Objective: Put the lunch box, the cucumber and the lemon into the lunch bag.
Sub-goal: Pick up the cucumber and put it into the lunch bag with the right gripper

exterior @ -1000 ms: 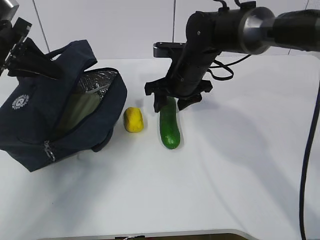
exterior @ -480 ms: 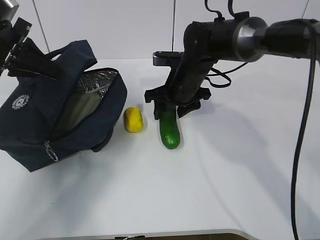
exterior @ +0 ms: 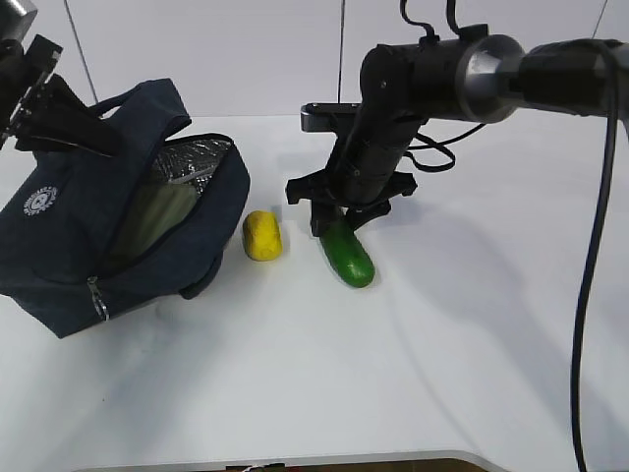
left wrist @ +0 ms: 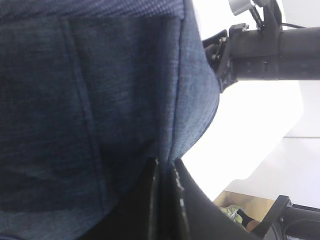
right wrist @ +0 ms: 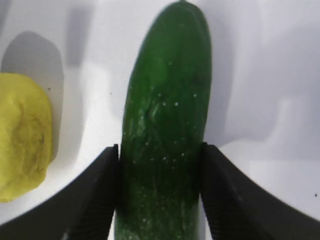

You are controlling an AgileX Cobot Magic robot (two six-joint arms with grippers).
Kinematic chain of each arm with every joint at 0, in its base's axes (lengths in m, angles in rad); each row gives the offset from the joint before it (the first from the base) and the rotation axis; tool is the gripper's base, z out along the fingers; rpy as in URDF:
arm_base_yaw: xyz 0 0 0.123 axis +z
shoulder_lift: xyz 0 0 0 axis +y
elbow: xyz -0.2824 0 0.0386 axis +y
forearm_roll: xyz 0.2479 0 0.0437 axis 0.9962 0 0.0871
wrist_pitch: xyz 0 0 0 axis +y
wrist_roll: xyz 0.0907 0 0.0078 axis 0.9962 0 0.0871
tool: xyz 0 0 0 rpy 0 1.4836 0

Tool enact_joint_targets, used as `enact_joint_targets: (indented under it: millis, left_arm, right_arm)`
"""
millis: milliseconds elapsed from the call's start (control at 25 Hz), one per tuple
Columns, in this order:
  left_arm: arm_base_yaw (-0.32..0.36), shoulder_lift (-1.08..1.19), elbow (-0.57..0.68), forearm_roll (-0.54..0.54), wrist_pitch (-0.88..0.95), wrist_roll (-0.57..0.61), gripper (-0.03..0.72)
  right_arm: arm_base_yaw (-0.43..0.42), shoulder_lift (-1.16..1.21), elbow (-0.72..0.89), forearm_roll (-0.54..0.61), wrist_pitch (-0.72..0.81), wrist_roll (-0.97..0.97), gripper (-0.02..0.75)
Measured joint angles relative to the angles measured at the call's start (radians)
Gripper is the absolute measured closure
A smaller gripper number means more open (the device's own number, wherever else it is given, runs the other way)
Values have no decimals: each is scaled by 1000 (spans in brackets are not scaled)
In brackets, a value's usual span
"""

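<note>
The dark green cucumber (exterior: 349,258) lies on the white table, its near end angled to the right. My right gripper (exterior: 334,218) comes down over its far end. In the right wrist view both fingers flank the cucumber (right wrist: 167,140), and this gripper (right wrist: 160,150) is still closing on it. The yellow lemon (exterior: 262,236) (right wrist: 22,135) sits just left of it. The navy lunch bag (exterior: 69,226) stands open at the left, foil lining showing. A pale green lunch box (exterior: 157,211) shows inside. My left gripper (exterior: 108,141) (left wrist: 165,170) is shut on the bag's fabric (left wrist: 100,90) at its top.
The right arm (left wrist: 270,45) reaches in from the upper right, with a black cable (exterior: 600,295) hanging along the right edge. The table's front edge (exterior: 295,460) runs along the bottom. Bare white table lies in front of and right of the cucumber.
The right gripper's fingers have closed in on the cucumber. Its near end has swung to the right. The left gripper and the bag have not moved.
</note>
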Motion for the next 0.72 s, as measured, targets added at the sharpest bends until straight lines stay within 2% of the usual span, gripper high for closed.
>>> enact_joint_targets:
  millis: [200,360,560,720]
  left_arm:
    - [0,0,0,0,2,0,702]
    - [0,0,0,0,4,0,702]
    - [0,0,0,0,4,0,702]
    - [0,0,0,1,4,0,702]
  right_arm:
    - [0,0,-2,0,10,0,370]
    - [0,1,-34,7,90,0,381]
    - [0,1,-145,38,203,2,382]
    - [0,1,-253,106,295,2,383]
